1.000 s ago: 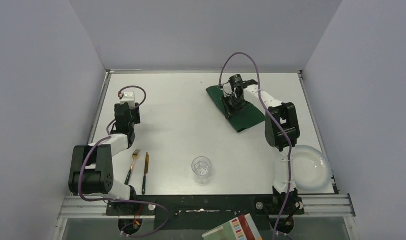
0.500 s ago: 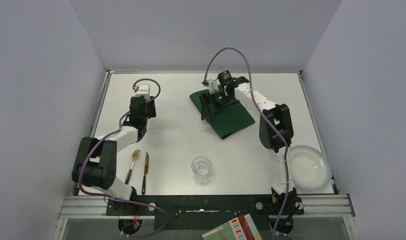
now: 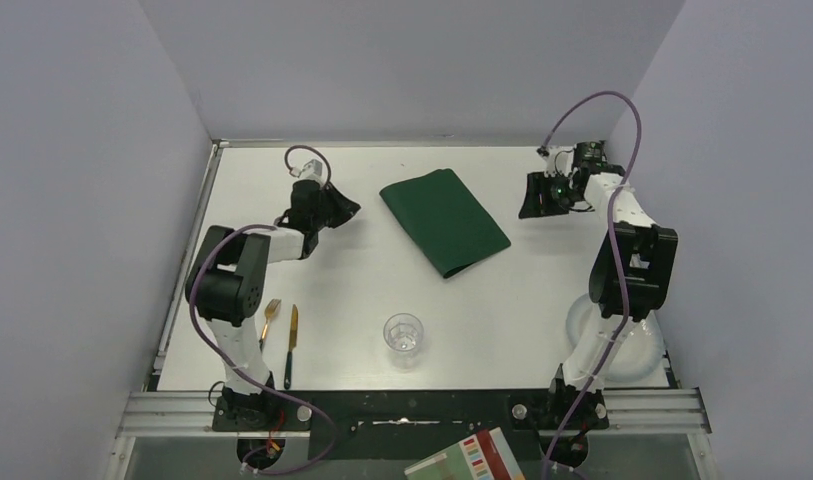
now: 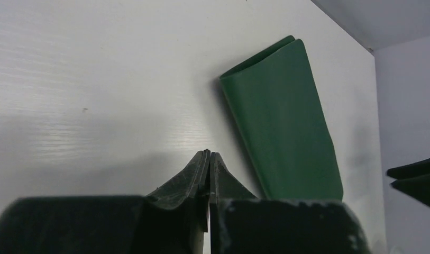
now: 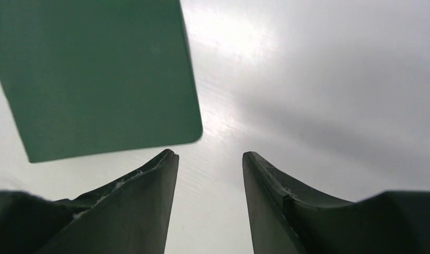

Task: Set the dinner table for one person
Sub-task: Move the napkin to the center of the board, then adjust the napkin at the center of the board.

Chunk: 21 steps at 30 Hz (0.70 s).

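The dinner table [image 3: 362, 290] is a white top with a thin metal rim. A dark green placemat [image 3: 444, 222] lies folded and askew at its far middle, also in the left wrist view [image 4: 284, 121] and the right wrist view [image 5: 96, 74]. My left gripper [image 3: 344, 209] hovers just left of the placemat, apart from it. Its fingertips are pressed together on nothing [image 4: 209, 153]. To the mat's right, my right gripper [image 3: 530, 197] stands open and empty [image 5: 210, 156] over bare table.
A gold fork [image 3: 269, 320] and knife [image 3: 291, 345] lie side by side at the near left. A clear glass [image 3: 403, 338] stands near the front middle. A white plate [image 3: 637, 345] sits at the near right, partly behind the right arm. A book [image 3: 467, 458] lies below the table edge.
My right gripper dragged the placemat left, let go and swung away to the far right. The left gripper moved right toward the mat's left edge and shut.
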### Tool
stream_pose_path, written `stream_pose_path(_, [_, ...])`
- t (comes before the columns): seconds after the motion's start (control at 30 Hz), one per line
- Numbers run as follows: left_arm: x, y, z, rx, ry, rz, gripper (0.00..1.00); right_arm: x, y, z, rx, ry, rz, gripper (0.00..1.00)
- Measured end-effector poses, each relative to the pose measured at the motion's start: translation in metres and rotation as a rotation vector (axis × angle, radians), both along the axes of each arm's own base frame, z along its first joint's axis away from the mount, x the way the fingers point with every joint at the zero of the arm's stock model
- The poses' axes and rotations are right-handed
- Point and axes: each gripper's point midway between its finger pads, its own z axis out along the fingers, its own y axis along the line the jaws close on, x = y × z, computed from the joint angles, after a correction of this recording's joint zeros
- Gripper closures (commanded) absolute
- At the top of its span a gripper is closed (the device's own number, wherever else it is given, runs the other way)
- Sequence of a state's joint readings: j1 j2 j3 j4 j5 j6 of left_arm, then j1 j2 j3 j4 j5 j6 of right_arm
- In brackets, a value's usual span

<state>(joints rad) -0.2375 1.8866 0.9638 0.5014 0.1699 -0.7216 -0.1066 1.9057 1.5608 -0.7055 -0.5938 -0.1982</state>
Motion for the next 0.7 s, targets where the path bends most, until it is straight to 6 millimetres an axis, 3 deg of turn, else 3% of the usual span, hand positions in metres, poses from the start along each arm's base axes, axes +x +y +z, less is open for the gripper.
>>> stream_pose_path(0.07, [0.007,-0.018,-0.006,-0.053,0.032,-0.005,0.99,-0.016,-0.01,-0.031,0.007,0.088,-0.001,0.48])
stream_pose_path(0.13, [0.011,-0.036,-0.008,-0.09,0.056,-0.01,0.87,-0.031,-0.007,-0.052,0.039,0.16,0.029,0.45])
stream_pose_path(0.23, [0.016,-0.066,-0.001,-0.13,0.066,-0.038,0.79,-0.042,0.004,-0.065,0.101,0.214,0.089,0.45])
stream_pose_path(0.4, [0.015,-0.106,0.011,-0.172,0.054,-0.098,0.77,-0.053,0.019,-0.072,0.184,0.255,0.151,0.44])
stream_pose_path(0.57, [0.012,-0.112,0.002,-0.169,0.072,-0.115,0.88,-0.055,0.021,-0.074,0.194,0.25,0.167,0.45])
stream_pose_path(0.7, [0.01,-0.111,-0.007,-0.156,0.091,-0.113,0.89,-0.057,0.021,-0.081,0.196,0.26,0.166,0.45])
